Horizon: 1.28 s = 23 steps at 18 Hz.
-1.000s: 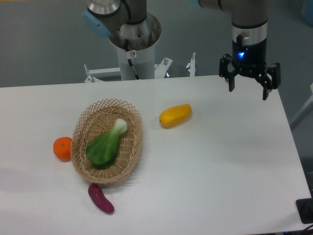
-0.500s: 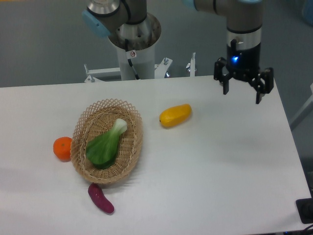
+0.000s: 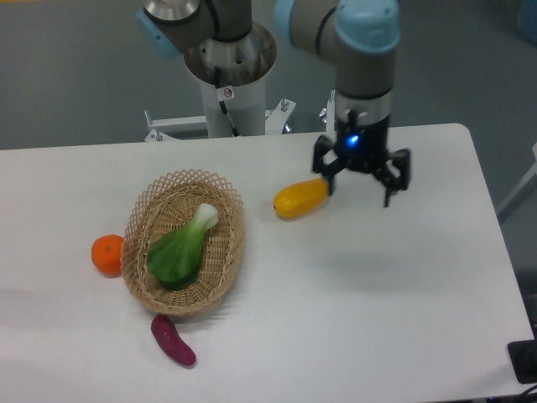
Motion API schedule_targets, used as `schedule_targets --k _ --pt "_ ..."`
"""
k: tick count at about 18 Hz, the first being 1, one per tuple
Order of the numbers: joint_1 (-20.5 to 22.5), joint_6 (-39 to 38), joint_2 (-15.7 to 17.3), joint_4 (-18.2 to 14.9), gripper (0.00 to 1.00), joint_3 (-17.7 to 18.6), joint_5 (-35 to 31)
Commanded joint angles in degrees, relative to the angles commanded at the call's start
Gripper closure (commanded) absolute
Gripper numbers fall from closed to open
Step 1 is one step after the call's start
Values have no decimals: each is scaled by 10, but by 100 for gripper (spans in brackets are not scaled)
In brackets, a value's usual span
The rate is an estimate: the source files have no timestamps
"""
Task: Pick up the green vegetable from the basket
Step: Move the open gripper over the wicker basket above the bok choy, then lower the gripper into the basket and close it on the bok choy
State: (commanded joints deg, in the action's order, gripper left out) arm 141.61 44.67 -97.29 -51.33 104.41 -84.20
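Note:
The green vegetable [image 3: 181,248], a bok choy with dark green leaves and a pale stalk end, lies in the tan wicker basket [image 3: 139,220] on the left of the white table. Its stalk points up and to the right. My gripper [image 3: 361,193] hangs open and empty above the table, well to the right of the basket and just right of the yellow fruit. Its fingers point down.
A yellow oblong fruit [image 3: 300,197] lies between the basket and the gripper. An orange [image 3: 107,253] touches the basket's left side. A purple sweet potato [image 3: 173,340] lies just in front of the basket. The arm's base [image 3: 228,67] stands behind the table.
The gripper has moved left and forward from the table's far right corner to beside the yellow fruit. It stays open. The objects have not moved.

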Motion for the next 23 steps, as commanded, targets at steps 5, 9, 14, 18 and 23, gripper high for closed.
schedule_targets --k 5,9,14,18,23 --pt "-82 -21 11 -1 0 65 -1" --pt "-136 -22 6 -1 0 90 -5" --pt "-168 8 -8 -1 0 103 -14" --pt "-182 48 -37 -1 0 104 -35" --pt "-194 43 -54 -1 0 110 -49"
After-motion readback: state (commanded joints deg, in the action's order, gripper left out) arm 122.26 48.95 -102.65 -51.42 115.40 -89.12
